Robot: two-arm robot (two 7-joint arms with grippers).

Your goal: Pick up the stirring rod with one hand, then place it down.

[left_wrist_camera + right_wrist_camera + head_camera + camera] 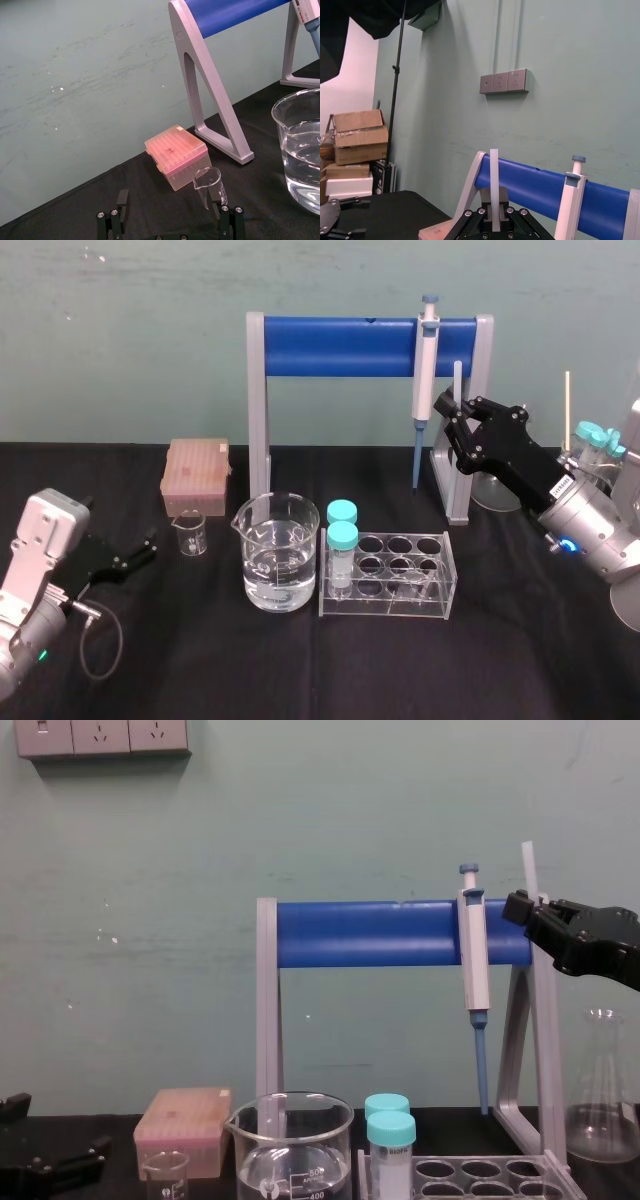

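Aloft, right gripper (458, 415) jaws pinch the stirring rod (458, 378), lower end hidden; left gripper (148, 546) gapes empty.

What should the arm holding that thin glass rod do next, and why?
Probably lower it gently toward the bare black table and away from the stand. The right end effector holds the stirring rod upright in the air, close to the stand's right leg and the pipette. The left end effector rests open at the table's left.
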